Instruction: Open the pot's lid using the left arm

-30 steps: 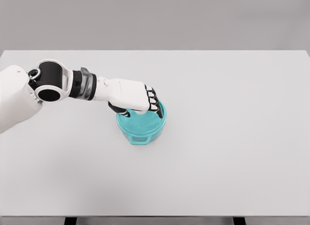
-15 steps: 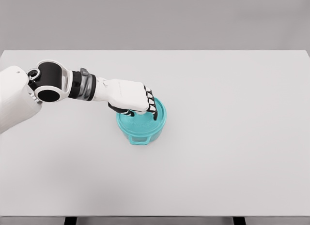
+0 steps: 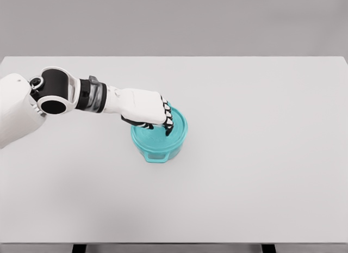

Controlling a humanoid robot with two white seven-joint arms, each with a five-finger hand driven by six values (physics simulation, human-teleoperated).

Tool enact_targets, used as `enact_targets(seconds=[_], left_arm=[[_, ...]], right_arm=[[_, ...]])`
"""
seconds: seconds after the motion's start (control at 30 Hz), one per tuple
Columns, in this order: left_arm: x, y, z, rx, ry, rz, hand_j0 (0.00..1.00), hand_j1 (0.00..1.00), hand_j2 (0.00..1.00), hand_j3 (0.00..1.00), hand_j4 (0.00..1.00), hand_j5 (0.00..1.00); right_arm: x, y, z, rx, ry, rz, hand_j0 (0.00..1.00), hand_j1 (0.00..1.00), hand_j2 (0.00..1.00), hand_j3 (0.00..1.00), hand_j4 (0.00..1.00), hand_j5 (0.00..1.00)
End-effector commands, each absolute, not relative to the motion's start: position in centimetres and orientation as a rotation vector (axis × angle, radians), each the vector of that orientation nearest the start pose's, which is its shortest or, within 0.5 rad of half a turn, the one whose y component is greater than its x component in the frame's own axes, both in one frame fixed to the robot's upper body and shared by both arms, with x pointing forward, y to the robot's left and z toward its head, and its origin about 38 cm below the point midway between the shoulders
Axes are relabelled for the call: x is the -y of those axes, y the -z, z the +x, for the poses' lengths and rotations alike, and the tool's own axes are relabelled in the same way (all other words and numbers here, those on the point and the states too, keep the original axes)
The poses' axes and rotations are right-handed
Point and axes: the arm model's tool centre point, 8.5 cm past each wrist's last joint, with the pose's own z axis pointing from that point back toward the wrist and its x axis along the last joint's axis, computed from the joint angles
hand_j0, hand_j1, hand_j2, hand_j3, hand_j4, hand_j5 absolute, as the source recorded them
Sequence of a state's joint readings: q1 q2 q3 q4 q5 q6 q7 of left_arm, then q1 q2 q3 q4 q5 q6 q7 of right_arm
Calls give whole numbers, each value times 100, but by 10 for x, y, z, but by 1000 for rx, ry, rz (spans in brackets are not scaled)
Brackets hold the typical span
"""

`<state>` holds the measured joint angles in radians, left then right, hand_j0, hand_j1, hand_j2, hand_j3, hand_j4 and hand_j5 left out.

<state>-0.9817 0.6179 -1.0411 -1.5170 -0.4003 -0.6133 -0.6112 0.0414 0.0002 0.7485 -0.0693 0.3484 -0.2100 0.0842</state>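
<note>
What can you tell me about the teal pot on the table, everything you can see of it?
The pot is small, round and teal, plastic-looking, with a flat tab handle at its near side. It stands upright on the white table, left of centre. Its lid is still on. The left hand covers its top, fingers curled down onto the lid.

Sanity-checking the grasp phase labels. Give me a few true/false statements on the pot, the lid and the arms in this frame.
1. The left hand is over the teal pot. True.
2. The lid lies on the table beside the pot. False: it sits on top of the pot, not yet lifted off.
3. The right arm is reaching in toward the pot. False: no right arm shows in the head view.
4. The pot stands on the white table, left of the table's middle. True.
5. The left hand's fingers are spread flat on the table. False: they curl down onto the lid's top; whether they grip its knob is hidden by the hand.
</note>
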Motion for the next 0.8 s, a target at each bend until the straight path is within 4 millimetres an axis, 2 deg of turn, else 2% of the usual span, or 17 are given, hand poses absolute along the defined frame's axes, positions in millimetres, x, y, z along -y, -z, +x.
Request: enact_targets(seconds=[0.0,0.13,0.23,0.37,0.47,0.57,0.67,0.77], left_arm=[[-144,-231,429,-1614,-2895,-203,54,54,54,54,54,54],[-159,-237,432,-1594,-2918,-254,54,54,54,54,54,54],[-180,-240,435,-1568,-2958,-308,52,52,52,52,52,52],[-213,-247,438,-1524,-3018,-395,51,51,51,51,51,51],[-250,-254,438,-1480,-3085,-489,51,51,51,51,51,51],[-275,-256,437,-1434,-3135,-553,51,51,51,51,51,51],[-283,-251,437,-1368,-3162,-592,51,51,51,51,51,51],[-283,-247,437,-1350,-3169,-588,53,53,53,53,53,53]], right_arm=[[231,263,-4,128,-1103,151,100,100,100,100,100,100],[231,263,-4,129,-1103,150,100,100,100,100,100,100],[231,263,-4,129,-1103,150,100,100,100,100,100,100],[231,263,-4,129,-1103,150,100,100,100,100,100,100],[231,263,-4,129,-1103,150,100,100,100,100,100,100],[231,263,-4,129,-1103,150,100,100,100,100,100,100],[231,263,-4,129,-1103,150,100,100,100,100,100,100],[231,263,-4,129,-1103,150,100,100,100,100,100,100]])
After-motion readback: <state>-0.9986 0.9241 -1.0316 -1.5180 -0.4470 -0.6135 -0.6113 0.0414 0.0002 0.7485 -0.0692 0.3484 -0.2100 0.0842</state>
